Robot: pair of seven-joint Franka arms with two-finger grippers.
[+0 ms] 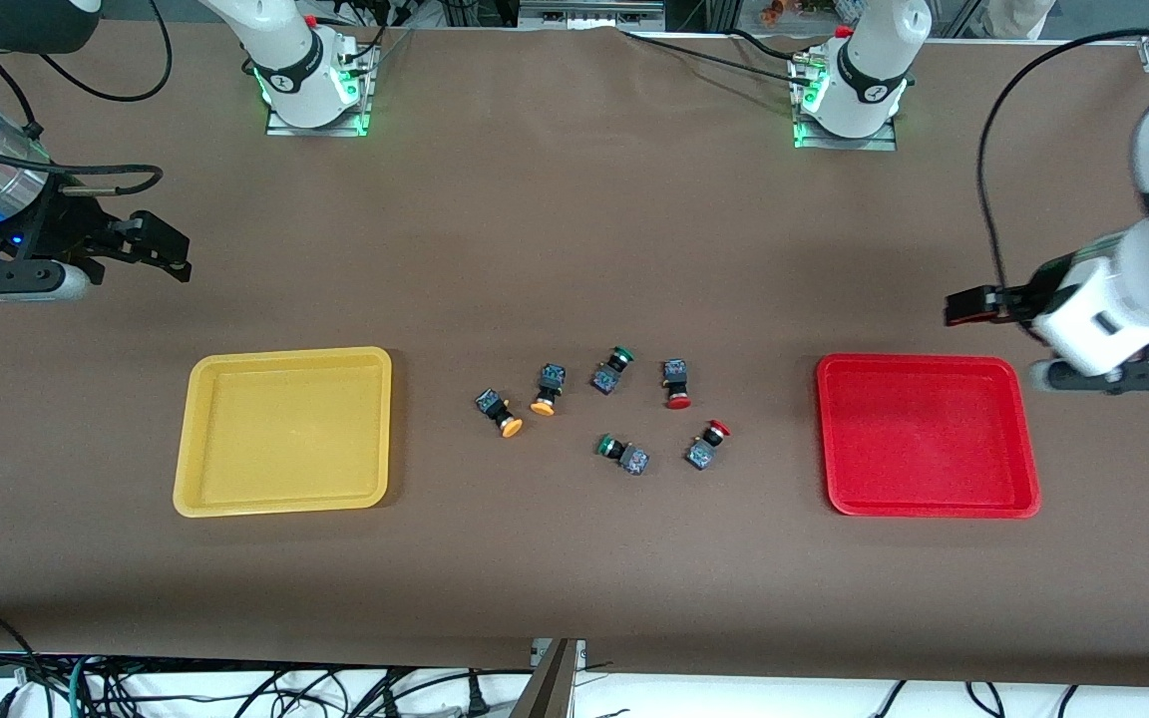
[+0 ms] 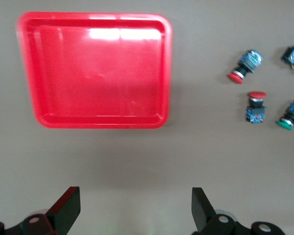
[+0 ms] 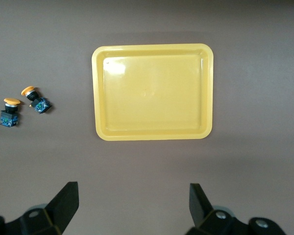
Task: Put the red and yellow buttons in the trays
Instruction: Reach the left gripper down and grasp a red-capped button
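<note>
Two yellow-capped buttons (image 1: 498, 411) (image 1: 548, 389) and two red-capped buttons (image 1: 676, 384) (image 1: 707, 445) lie on the brown table between the trays. The yellow tray (image 1: 283, 431) is toward the right arm's end and the red tray (image 1: 927, 435) toward the left arm's end; neither holds anything. My right gripper (image 1: 168, 249) is open and empty over bare table by the yellow tray (image 3: 153, 92), with the yellow buttons (image 3: 35, 99) (image 3: 9, 111) in its view. My left gripper (image 1: 968, 305) is open and empty over bare table by the red tray (image 2: 95, 68), with the red buttons (image 2: 245, 65) (image 2: 256, 105) in its view.
Two green-capped buttons (image 1: 612, 369) (image 1: 623, 454) lie among the red and yellow ones. The arm bases (image 1: 315, 90) (image 1: 849, 100) stand along the table's edge farthest from the front camera. Cables hang below the nearest edge.
</note>
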